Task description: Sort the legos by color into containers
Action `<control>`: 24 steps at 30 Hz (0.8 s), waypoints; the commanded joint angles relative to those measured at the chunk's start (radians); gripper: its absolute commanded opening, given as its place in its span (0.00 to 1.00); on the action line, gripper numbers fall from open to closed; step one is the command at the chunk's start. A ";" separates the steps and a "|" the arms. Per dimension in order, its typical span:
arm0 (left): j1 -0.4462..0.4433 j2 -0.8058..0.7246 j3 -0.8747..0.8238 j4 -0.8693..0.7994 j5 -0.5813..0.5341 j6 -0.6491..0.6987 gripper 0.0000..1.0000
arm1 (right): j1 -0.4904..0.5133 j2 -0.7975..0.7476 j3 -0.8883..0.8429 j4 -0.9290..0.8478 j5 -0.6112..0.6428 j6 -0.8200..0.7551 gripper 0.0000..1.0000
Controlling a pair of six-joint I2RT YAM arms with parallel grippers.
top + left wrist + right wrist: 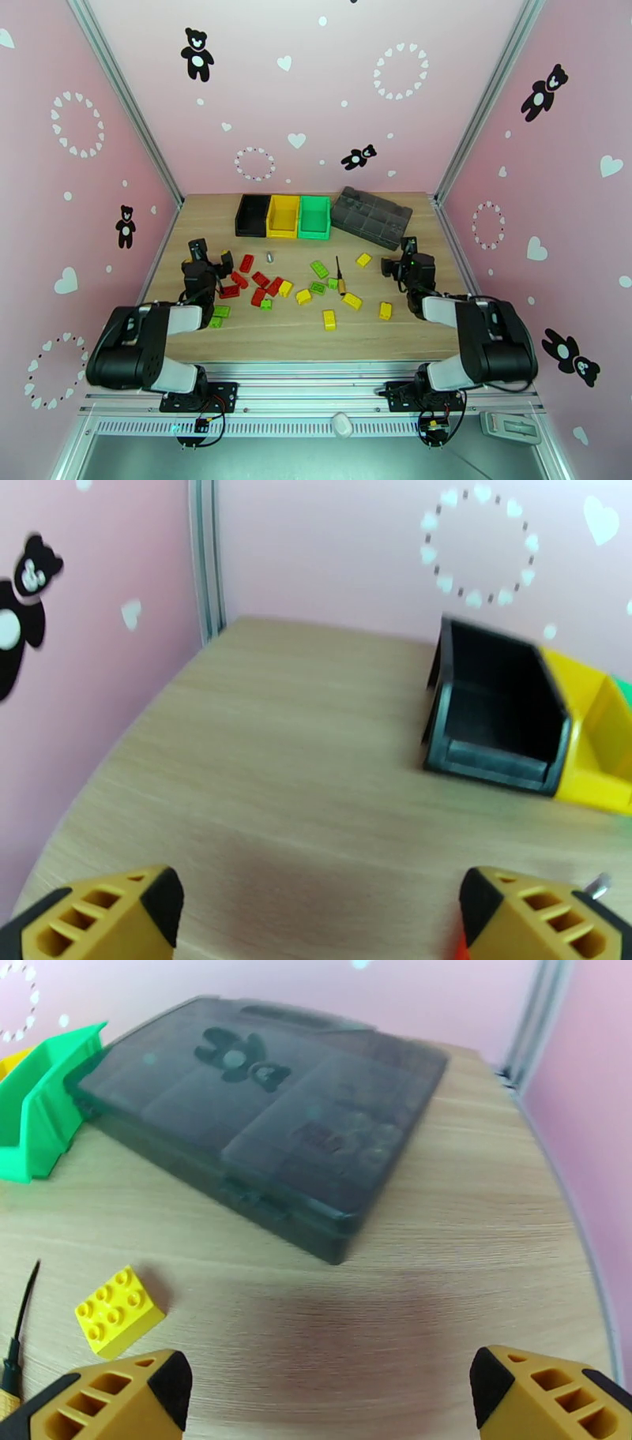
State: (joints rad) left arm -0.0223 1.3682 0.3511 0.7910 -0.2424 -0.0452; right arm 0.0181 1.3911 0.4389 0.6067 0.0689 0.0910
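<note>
bins: black bin [251,231] and green bin [313,233] flank the yellow bin [282,232]; we see no brick in any.
legos [303,297]: all loose, on the near side of the yellow bin.
left gripper [212,256]: jaws wide apart, empty, near-left of the yellow bin.
right gripper [399,254]: jaws wide apart, empty, near-right of it.
progress: we judge sorting unstarted; every brick remains.

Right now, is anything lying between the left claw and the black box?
No. In the left wrist view, bare wooden table runs from the open left gripper to the black bin.
</note>
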 commanded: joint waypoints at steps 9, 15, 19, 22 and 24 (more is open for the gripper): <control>-0.034 -0.554 0.079 -0.658 -0.157 -0.180 0.98 | -0.004 -0.203 0.389 -1.004 0.209 0.320 0.99; -0.033 -0.735 0.245 -1.186 -0.256 -0.465 0.98 | -0.009 -0.136 0.517 -1.260 0.016 0.410 0.99; -0.030 -0.853 0.286 -1.386 -0.319 -0.720 0.98 | -0.009 -0.171 0.530 -1.311 -0.027 0.480 0.99; -0.019 -0.928 0.283 -1.440 -0.294 -0.818 0.98 | -0.009 -0.188 0.548 -1.349 -0.085 0.509 0.99; -0.020 -0.948 0.282 -1.439 -0.236 -0.815 0.98 | -0.009 -0.187 0.555 -1.373 -0.147 0.527 0.98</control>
State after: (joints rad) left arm -0.0467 0.4408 0.6178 -0.5171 -0.5083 -0.7380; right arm 0.0116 1.2316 0.9512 -0.6727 0.0235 0.5594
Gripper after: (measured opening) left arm 0.985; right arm 0.987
